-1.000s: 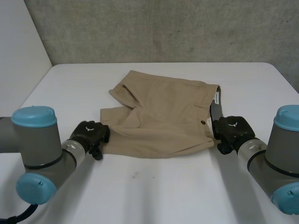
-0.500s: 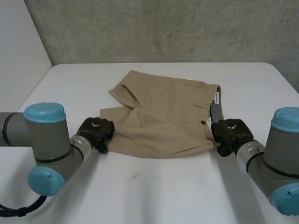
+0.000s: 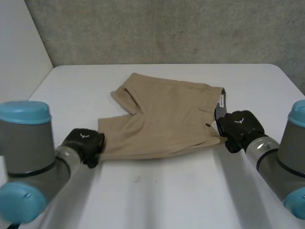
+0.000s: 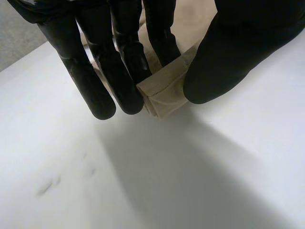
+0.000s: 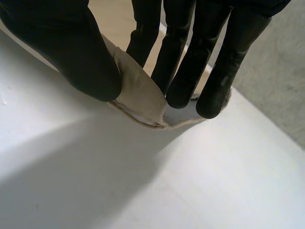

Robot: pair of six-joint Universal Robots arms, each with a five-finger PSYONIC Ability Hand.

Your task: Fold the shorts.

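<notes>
Tan cotton shorts lie spread on the white table, apparently not yet folded, the robot's black left hand pinching the near leg-hem corner between thumb and fingers, its black right hand likewise clamping the near waistband corner.

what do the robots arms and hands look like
Both arms are thick grey cylinders with rounded light-blue caps on the joints, the left arm and the right arm alike, turning silvery at the wrist. The left hand and right hand are matte black, each with a small white emblem on its back.
</notes>
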